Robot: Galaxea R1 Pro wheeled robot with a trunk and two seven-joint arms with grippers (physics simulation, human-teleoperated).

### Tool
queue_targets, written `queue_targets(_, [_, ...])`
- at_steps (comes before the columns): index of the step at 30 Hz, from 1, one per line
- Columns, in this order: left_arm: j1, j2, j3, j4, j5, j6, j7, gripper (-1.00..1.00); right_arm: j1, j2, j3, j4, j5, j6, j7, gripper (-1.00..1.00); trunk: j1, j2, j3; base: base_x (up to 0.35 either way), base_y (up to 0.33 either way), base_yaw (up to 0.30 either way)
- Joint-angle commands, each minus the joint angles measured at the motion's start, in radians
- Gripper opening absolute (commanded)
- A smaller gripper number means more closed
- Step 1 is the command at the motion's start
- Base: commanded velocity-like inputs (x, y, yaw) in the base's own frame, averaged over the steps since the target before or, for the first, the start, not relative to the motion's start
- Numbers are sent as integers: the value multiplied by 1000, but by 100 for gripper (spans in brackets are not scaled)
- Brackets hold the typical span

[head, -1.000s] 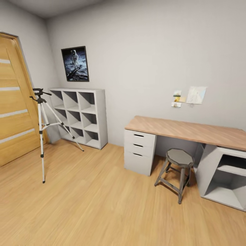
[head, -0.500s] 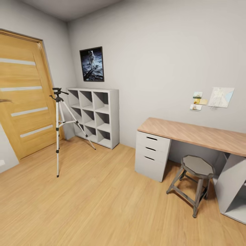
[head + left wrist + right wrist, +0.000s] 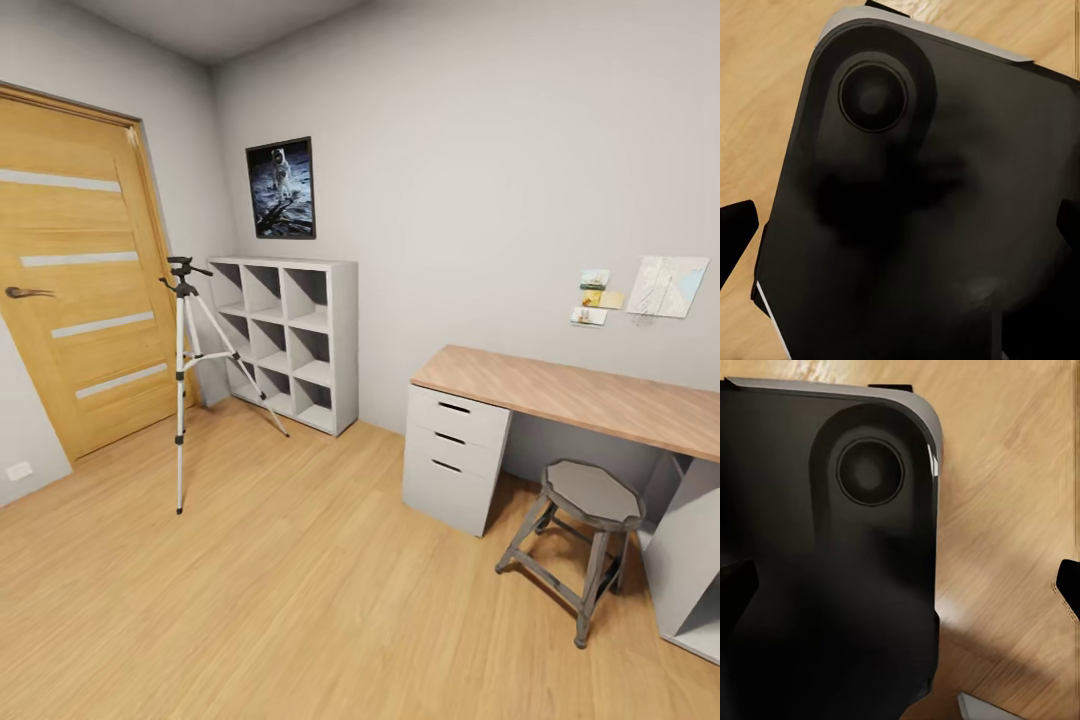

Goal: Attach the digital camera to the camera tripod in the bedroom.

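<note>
The head camera has swung leftward since the earlier pictures, so the whole scene sits further right in the view; nothing in the room itself has moved. More of the oak door with frosted stripes [image 3: 75, 270] is now in view, including its dark lever handle [image 3: 27, 293] and a white wall socket [image 3: 18, 470] low beside the frame.

The tall camera tripod with thin silver-white legs and a black head [image 3: 185, 375] stands upright on the light wood plank floor [image 3: 300, 590], between the door and the white cube shelving unit [image 3: 290, 340], with one rear leg reaching close to the shelving's base. Its long pan handle sticks out sideways from the head. A framed astronaut poster [image 3: 282, 188] hangs on the light grey wall above the shelving.

To the right, the wooden-topped bench with white drawers [image 3: 560, 395] stands against the wall, a grey octagonal stool [image 3: 580, 535] just in front of it, and a few small cards and a paper sheet [image 3: 640, 290] pinned above it.

In both wrist views a large black rounded body with a circular recess [image 3: 874, 96] [image 3: 870, 472] hangs over the plank floor, and dark finger tips [image 3: 736, 229] [image 3: 736, 581] show at the frame edges; whether either pair is spread or pressed together cannot be told.
</note>
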Motion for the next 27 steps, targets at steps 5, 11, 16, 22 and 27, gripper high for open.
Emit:
queue_targets(5, [0, 0, 0, -1, 1, -2, 1, 100, 0, 0, 2, 0, 1, -3, -1, 100, 0, 0, -1, 114, -197, 4])
queue_targets(11, [0, 0, -1, -1, -2, -2, 1, 100, 0, 0, 3, 0, 1, -2, -1, 100, 0, 0, -1, 141, -236, 1])
queue_targets(16, [0, -1, -2, -1, -4, -2, 1, 100, 0, -1, 3, 0, 2, 0, -1, 100, 0, 0, -1, 149, -247, 0])
queue_targets(22, [0, -2, -3, -1, -4, -2, 1, 100, 0, -1, 3, 0, 2, 0, -1, 100, 0, 0, -1, 149, -246, 0])
queue_targets(27, [0, -1, -4, -1, -4, -2, 1, 100, 0, -2, 3, 0, 2, -3, -1, 100, 0, 0, -1, 74, -123, 0])
